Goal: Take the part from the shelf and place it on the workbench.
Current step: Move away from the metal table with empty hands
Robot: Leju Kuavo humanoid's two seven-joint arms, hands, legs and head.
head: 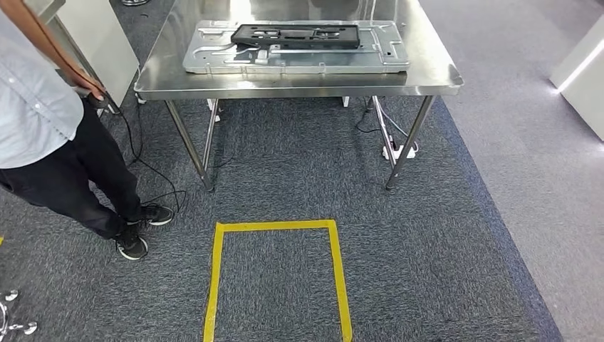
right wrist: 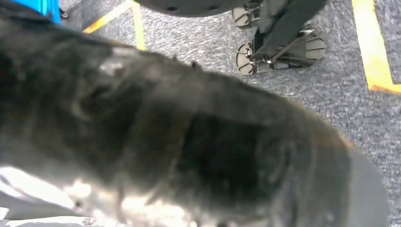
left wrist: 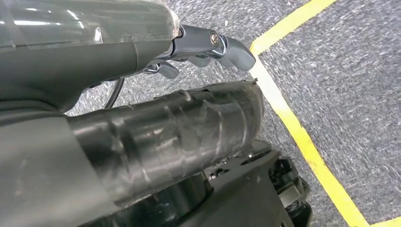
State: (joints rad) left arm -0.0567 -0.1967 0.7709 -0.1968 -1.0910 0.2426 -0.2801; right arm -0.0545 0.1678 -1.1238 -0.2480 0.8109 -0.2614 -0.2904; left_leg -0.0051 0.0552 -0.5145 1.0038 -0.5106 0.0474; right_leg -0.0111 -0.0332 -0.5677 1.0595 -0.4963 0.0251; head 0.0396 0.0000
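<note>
A long black plastic part (head: 295,34) lies flat on a silver metal plate (head: 214,60) that rests on the steel workbench (head: 299,82) ahead of me. In the left wrist view my left hand (left wrist: 156,127) hangs over the carpet. Its dark fingers (left wrist: 222,47) stand apart from the tape-wrapped thumb, and nothing is between them. My right hand (right wrist: 189,142) is a dark blur close to the right wrist camera. How its fingers lie is hidden.
A person (head: 43,121) in a light shirt and dark trousers stands at the left by the workbench's corner. A yellow tape rectangle (head: 214,278) marks the carpet before the bench. Cables and a power strip (head: 399,151) lie under it. A white cabinet (head: 584,71) stands at the right.
</note>
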